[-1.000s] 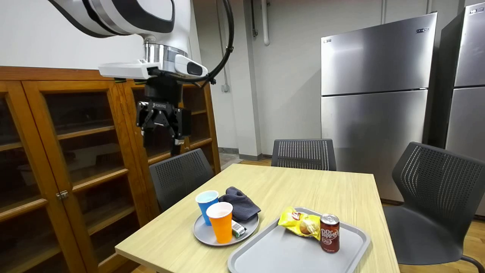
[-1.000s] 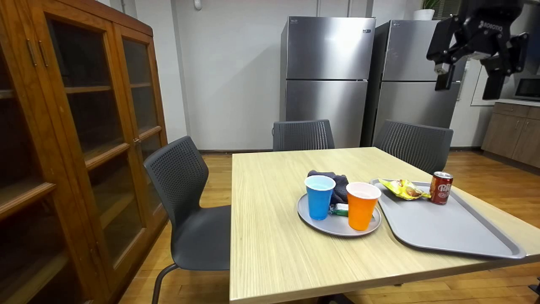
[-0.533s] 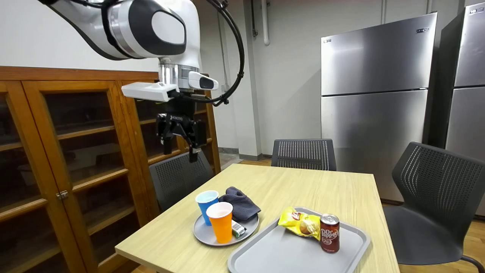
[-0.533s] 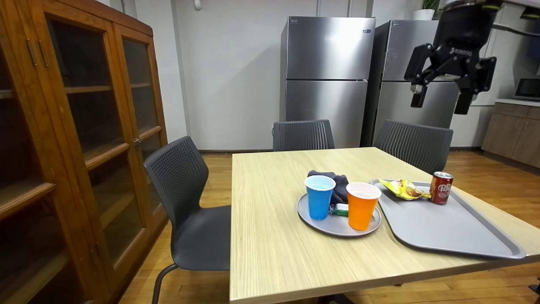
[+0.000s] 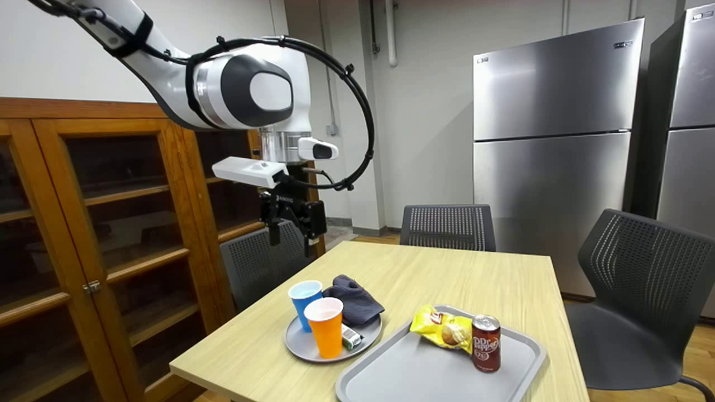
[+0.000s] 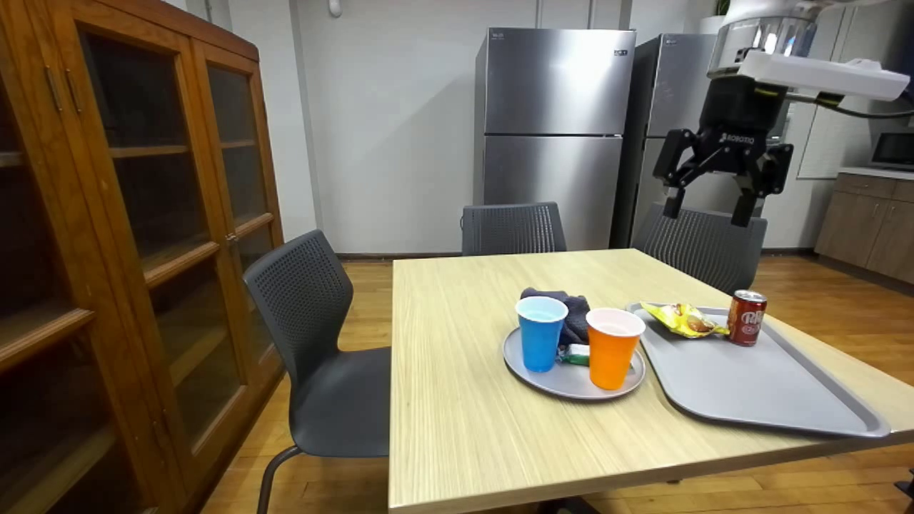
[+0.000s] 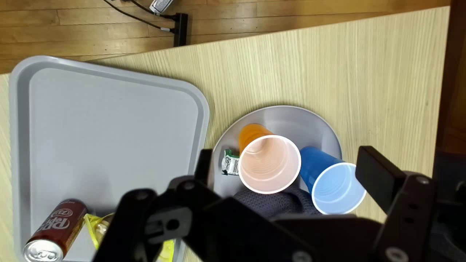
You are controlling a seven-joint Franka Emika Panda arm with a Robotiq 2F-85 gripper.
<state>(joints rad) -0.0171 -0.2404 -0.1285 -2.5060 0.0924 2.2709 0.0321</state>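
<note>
My gripper (image 5: 291, 243) hangs open in the air above the table, holding nothing, in both exterior views. In the wrist view its jaws stand wide apart, and between them from above appear an orange cup (image 7: 269, 163) and a blue cup (image 7: 338, 187). Both cups stand upright on a round grey plate (image 6: 518, 364). A dark crumpled cloth (image 5: 354, 301) lies behind them on the plate, partly hidden by the gripper in the wrist view. A small green-and-white wrapped packet (image 7: 230, 163) rests beside the orange cup, which hides part of it.
Beside the plate a grey tray (image 6: 757, 385) carries a yellow snack bag (image 6: 685, 321) and an upright Dr Pepper can (image 6: 747, 318). Around the wooden table (image 6: 457, 414) stand dark chairs (image 6: 314, 300). A glass-door wooden cabinet (image 5: 179, 223) and steel refrigerators (image 5: 553, 162) stand beyond.
My gripper has come lower in both exterior views and nearer to the plate and cups, staying open throughout. The things on the table have not moved.
</note>
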